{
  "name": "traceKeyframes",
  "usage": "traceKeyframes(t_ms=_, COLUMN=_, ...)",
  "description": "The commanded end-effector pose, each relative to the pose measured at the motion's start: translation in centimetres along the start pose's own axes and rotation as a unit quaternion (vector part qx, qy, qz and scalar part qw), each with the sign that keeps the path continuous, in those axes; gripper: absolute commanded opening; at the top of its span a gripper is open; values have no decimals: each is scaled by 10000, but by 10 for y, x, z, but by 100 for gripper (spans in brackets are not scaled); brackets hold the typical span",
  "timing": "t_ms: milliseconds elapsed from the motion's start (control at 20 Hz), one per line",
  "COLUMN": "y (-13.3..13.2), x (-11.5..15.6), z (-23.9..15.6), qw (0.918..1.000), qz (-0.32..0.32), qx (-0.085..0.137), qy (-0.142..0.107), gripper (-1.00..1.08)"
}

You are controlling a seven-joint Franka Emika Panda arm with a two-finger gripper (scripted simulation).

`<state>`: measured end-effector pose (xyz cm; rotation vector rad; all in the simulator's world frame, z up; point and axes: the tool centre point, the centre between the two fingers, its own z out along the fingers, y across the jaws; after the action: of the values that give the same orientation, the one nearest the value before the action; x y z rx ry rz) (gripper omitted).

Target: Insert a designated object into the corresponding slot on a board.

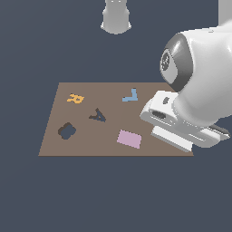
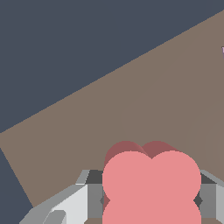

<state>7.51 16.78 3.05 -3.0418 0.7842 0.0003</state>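
Wrist view: pincer (image 2: pixel 151 201) pinches the red flower block (image 2: pixel 151 183); flower slot (image 1: pixel 66 131) empty.

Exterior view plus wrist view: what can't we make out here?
- Coral-red flower-shaped block: hidden in the exterior view by the white arm; cut off by the wrist view's edge.
- Gripper: fingertips covered by the block; contact unclear.
- Dark flower-shaped slot on the brown board: outside the wrist view.

Arm fills right of exterior view, wrist angled down; gripper (image 2: pixel 151 199) fingers (image 2: pixel 94 197) closed on red block (image 2: pixel 151 183).
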Motion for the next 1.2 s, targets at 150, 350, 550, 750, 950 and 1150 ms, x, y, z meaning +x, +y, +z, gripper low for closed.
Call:
traceKeyframes(t_ms=150, y=2, x=0, z=0, qw=10000, qz=-39, qx=0, qy=1, gripper=-100)
traceKeyframes(t_ms=350, y=9, x=-2, z=0, qw=9999, qz=-160, qx=0, qy=0, gripper=-100)
traceKeyframes(t_ms=550, y=20, x=-4, z=-1, qw=9993, qz=-368, qx=0, qy=0, gripper=-100)
traceKeyframes(t_ms=750, y=36, x=-6, z=-1, qw=9978, qz=-659, qx=0, qy=0, gripper=-100)
traceKeyframes(t_ms=950, y=56, x=-7, z=-2, qw=9947, qz=-1030, qx=0, qy=0, gripper=-100)
traceKeyframes(t_ms=1150, y=81, x=-7, z=-2, qw=9891, qz=-1476, qx=-1, qy=0, gripper=-100)
